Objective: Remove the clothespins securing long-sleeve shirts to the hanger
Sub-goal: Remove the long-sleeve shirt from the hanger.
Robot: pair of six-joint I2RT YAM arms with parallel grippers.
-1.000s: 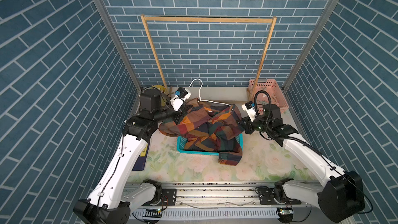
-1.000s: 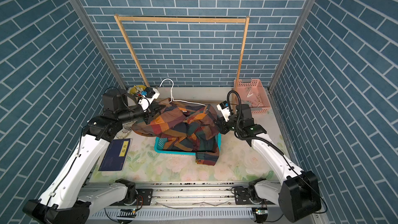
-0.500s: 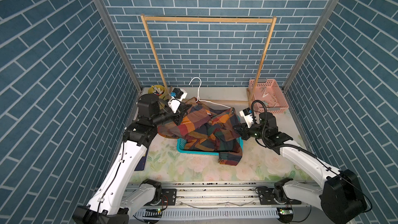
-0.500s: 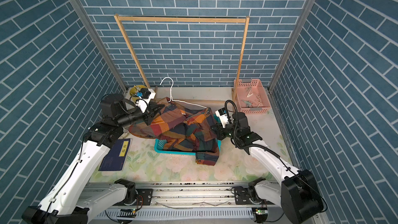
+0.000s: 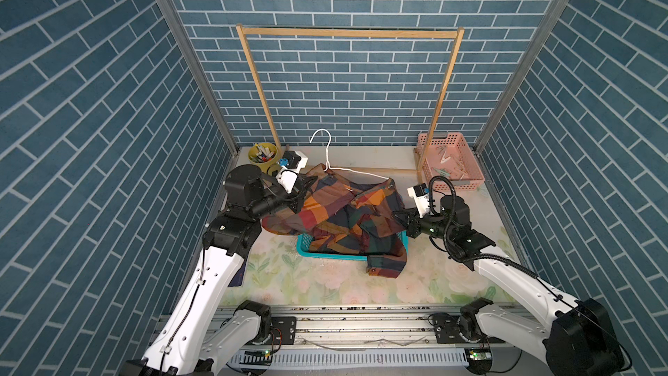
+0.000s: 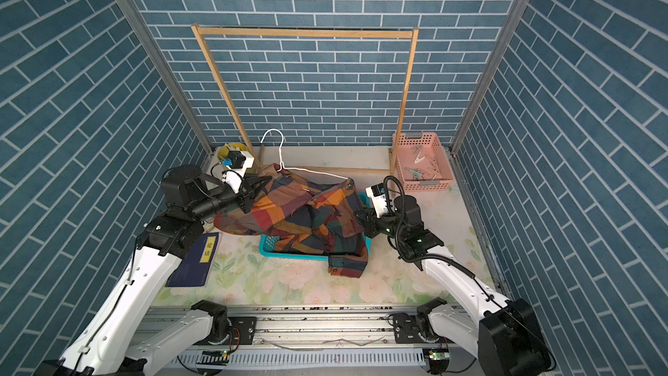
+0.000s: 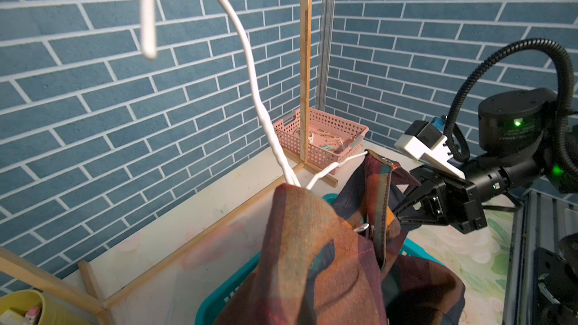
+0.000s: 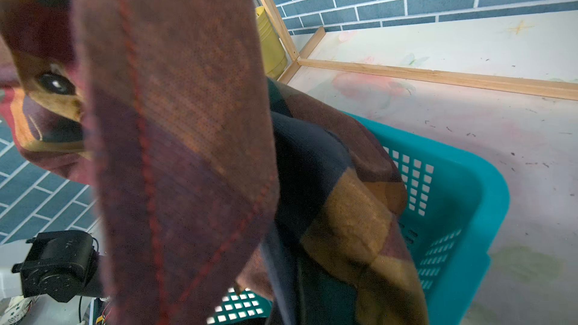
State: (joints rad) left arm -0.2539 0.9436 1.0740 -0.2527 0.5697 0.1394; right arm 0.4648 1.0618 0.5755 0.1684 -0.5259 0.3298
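The plaid shirt [image 5: 347,211] lies heaped over a teal basket [image 5: 332,255] mid-table, strung between both arms. The left gripper [image 6: 265,180] sits at the shirt's 10 o'clock, its jaws pressed together on the shoulder cloth just beside the collar. The right gripper [image 5: 397,217] is at the shirt's 3 o'clock, likewise pinching the fabric edge, and cloth fills most of its wrist view.

The white hanger [image 5: 327,155] rises from the collar toward 12 o'clock. Its hook is free in the air, and one bare shoulder wire runs toward 3 o'clock. Clothespins [image 5: 442,156] lie in the pink basket [image 5: 459,183] at the table's 2 o'clock. Whether any pin grips the shirt I cannot tell.

A cuff spills over the teal rim at 5 o'clock onto the floral table [image 5: 415,283], where open surface runs to the 6 o'clock edge. The wooden rack [image 5: 347,32] bounds 12 o'clock. A yellow cup [image 5: 253,157] sits at 11 and a dark book [image 6: 195,262] at 8.
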